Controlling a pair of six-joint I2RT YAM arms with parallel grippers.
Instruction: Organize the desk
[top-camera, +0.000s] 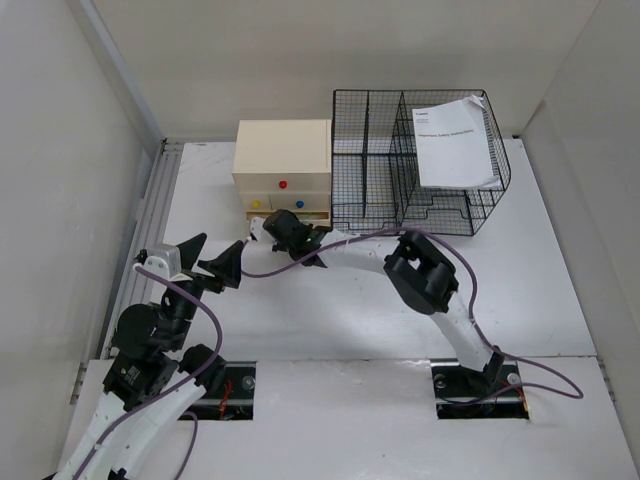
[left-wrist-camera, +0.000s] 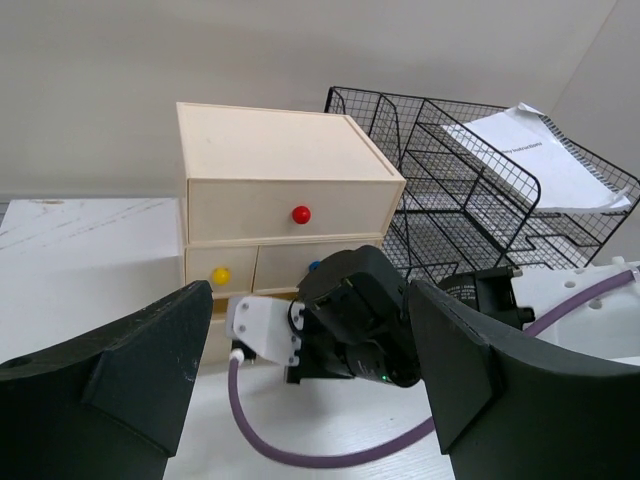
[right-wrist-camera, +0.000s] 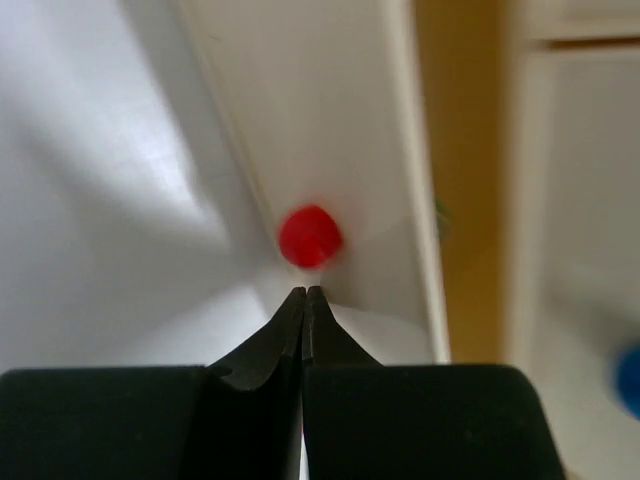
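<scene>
The desk surface (top-camera: 560, 290) fills the middle of the top view and lies beneath both arms. The cream drawer box (top-camera: 282, 150) stands on it at 12 o'clock and the black wire rack (top-camera: 365, 150), holding a paper (top-camera: 455, 140), at 1 o'clock. My right end effector (top-camera: 262, 228) reaches from 5 o'clock to the foot of the box. My left end effector (top-camera: 210, 258) hangs at 9 o'clock, jaws spread wide and holding nothing. In the left wrist view those open fingers frame the right arm's wrist, close in front of the box. I judge a clash between the arms the nearest hazard if either swings, and the purple cable (left-wrist-camera: 320, 461) looping over the surface could snag. In the right wrist view the tips are pressed shut on nothing, at 6 o'clock of the red knob (right-wrist-camera: 310, 237). Pushing on like that would likely shove the box rather than grip the knob. This view is too blurred to tell whether the tips touch the surface.
</scene>
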